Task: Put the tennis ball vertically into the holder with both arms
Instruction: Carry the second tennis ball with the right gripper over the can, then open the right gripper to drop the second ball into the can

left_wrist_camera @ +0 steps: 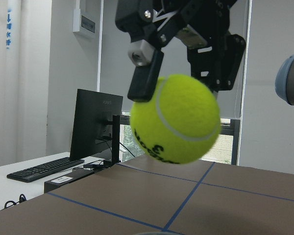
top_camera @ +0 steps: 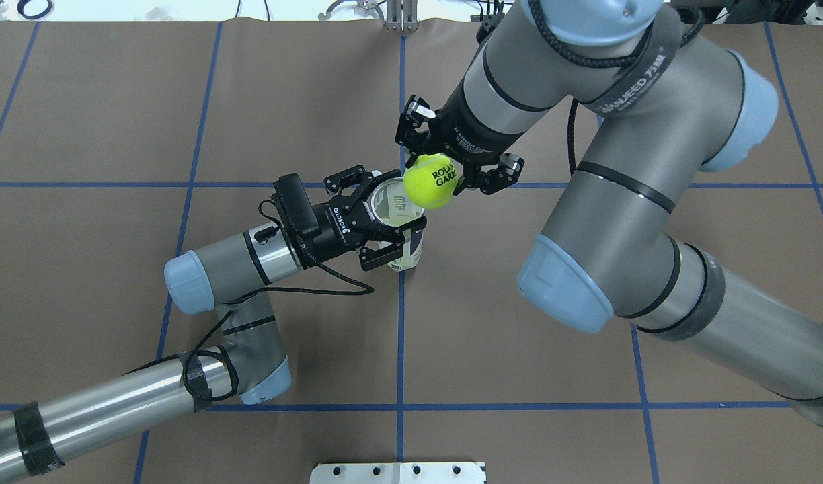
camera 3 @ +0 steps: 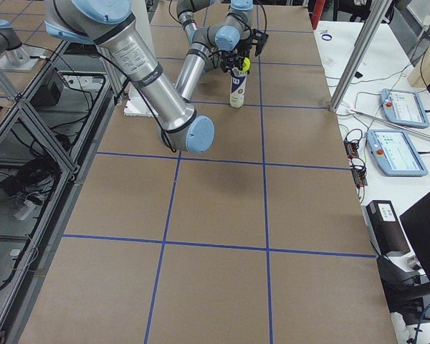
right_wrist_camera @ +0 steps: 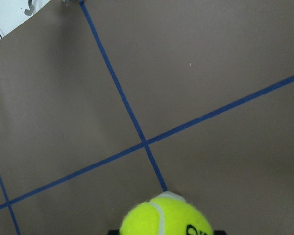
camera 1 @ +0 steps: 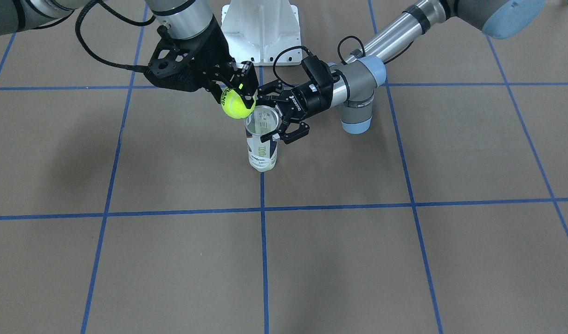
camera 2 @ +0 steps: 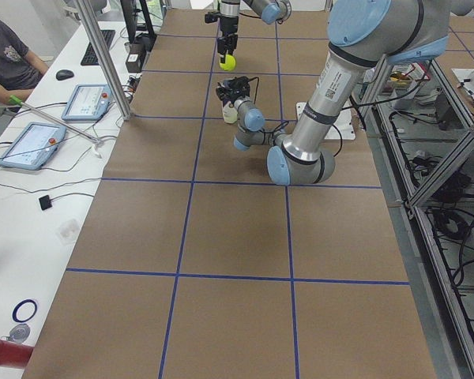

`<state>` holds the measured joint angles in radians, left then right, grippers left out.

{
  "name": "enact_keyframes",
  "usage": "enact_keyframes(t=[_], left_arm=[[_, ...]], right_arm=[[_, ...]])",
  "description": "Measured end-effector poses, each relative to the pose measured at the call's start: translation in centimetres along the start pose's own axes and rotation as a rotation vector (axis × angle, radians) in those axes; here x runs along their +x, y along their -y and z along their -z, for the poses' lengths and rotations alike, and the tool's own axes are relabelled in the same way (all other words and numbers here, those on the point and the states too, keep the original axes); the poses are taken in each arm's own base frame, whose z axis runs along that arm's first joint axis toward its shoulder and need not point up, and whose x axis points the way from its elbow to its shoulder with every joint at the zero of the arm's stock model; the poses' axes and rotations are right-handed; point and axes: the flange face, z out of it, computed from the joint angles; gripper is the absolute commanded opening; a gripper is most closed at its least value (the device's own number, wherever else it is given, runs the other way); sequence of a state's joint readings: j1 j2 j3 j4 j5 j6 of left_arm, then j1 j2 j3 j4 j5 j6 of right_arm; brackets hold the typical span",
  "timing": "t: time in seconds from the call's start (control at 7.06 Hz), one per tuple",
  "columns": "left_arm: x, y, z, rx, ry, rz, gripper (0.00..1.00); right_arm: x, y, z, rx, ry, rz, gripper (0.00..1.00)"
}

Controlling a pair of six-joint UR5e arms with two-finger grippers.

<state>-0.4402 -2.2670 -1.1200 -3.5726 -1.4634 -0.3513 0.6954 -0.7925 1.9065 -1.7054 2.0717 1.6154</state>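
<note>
My right gripper (camera 1: 240,95) is clamped on the tennis ball (camera 1: 237,105), one black finger on each side; the ball hangs in the air, yellow-green, with "ROLAND GARR…" lettering facing up in the overhead view (top_camera: 430,180). My left gripper (top_camera: 384,218) comes in sideways, well above the table (top_camera: 183,101), and is wide open around the holder (camera 1: 261,144); its fingers (top_camera: 378,257) sit on opposite sides of the clear can just under the rim, so the opening is wide and full of can.

The holder stands upright on the brown surface, right by a blue tape line, mouth open upward, white and navy label on its lower body. The ball is above that mouth and not inside it; from overhead and from the front it overlaps the rim on my right-hand side rather than sitting centred; the side view from my left shows a clear gap of air between ball and can top.

My left wrist camera looks up at the ball (left_wrist_camera: 176,125), a "3" printed on its underside, pinched by the right fingers; a monitor (left_wrist_camera: 95,122) and keyboard (left_wrist_camera: 44,169) stand beyond the table edge. The white pedestal base (camera 1: 261,32) stands behind the holder, apart from it.
</note>
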Motion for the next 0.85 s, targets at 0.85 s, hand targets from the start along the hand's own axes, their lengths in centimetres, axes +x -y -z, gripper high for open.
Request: enact_keyframes(t=[0.85], left_arm=[[-0.04,-0.08,0.07,-0.002,0.001,0.0,0.88]], right_arm=[[-1.01,-1.97,-1.63,-0.009,-0.005,0.023,0.0]])
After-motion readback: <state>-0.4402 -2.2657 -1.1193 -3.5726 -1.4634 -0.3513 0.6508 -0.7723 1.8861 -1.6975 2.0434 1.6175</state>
